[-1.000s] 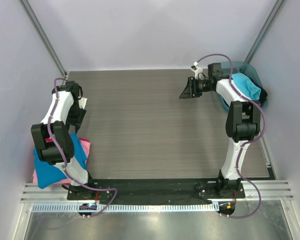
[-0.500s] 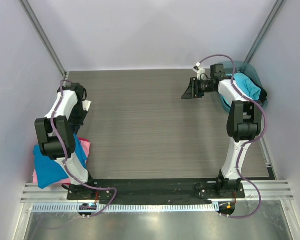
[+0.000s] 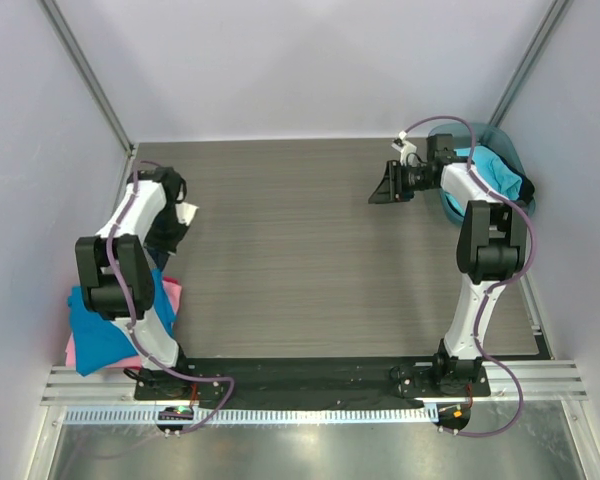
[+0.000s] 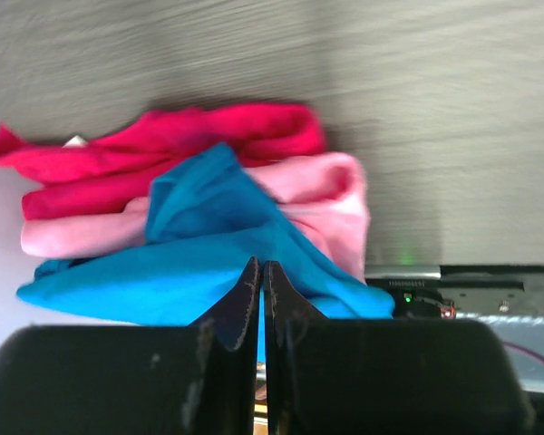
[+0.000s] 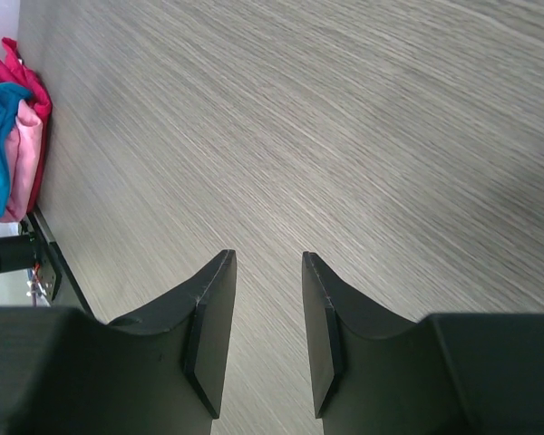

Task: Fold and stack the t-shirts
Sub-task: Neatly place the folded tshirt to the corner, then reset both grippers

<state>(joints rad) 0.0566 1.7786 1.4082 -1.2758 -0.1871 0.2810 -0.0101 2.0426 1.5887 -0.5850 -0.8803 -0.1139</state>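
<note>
While the left jaws are clenched tip to tip with nothing between them, the folded stack lies just beyond them in the left wrist view and apart from them. In it, the blue shirt (image 4: 208, 245) is draped over the pink shirt (image 4: 317, 186), and the red shirt (image 4: 208, 136) runs along the side away from the near edge. A small white tab (image 4: 75, 140) pokes out at the red shirt's fold, too small to read. Seen from above, this stack sits at the near-left corner of the tabletop (image 3: 300, 250), and the left jaws hang over the left edge, farther in than the stack.

The right jaws are released, with bare tabletop showing in the gap between them. They hover near the far-right corner, just beside the teal tub (image 3: 508, 145). The cyan shirt (image 3: 495, 172) lies bunched in that tub, behind the right jaws and not touched by them.
</note>
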